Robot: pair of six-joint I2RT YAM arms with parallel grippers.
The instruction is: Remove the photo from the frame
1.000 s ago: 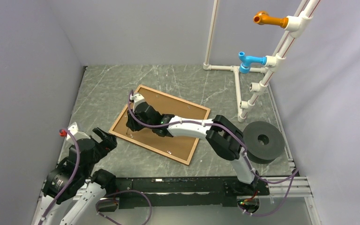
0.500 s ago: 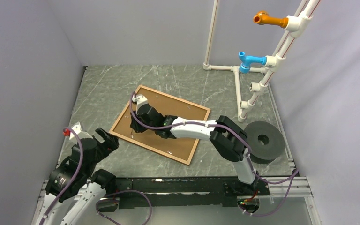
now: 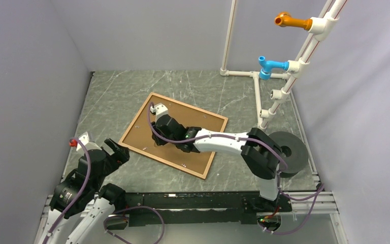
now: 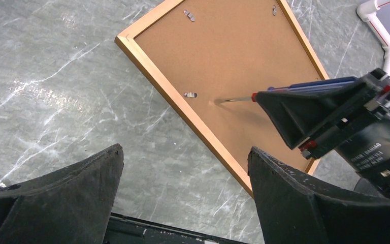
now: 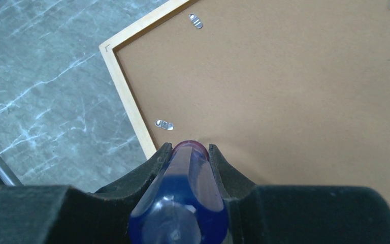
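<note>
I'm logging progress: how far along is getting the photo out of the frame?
Done: the frame lies face down, the photo's backing board up, and the right gripper holds a blue screwdriver. In hand: its tip is at the board beside a metal clip. Left: the board sits inside the frame, not out; the open left gripper holds nothing.

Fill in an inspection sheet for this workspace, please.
surface: grey marbled table.
job's things: frame lies face down; photo shows only its brown back, with metal clips at its edge.
clutter: black roll at the right; white pipe stand at the far right.
grippers: left gripper open, empty, beside the frame; right gripper shut on a screwdriver, its tip at the brown back, beside a clip.
cables: purple cables run along both arms.
surroundings: plain grey walls; nothing else seen.
</note>
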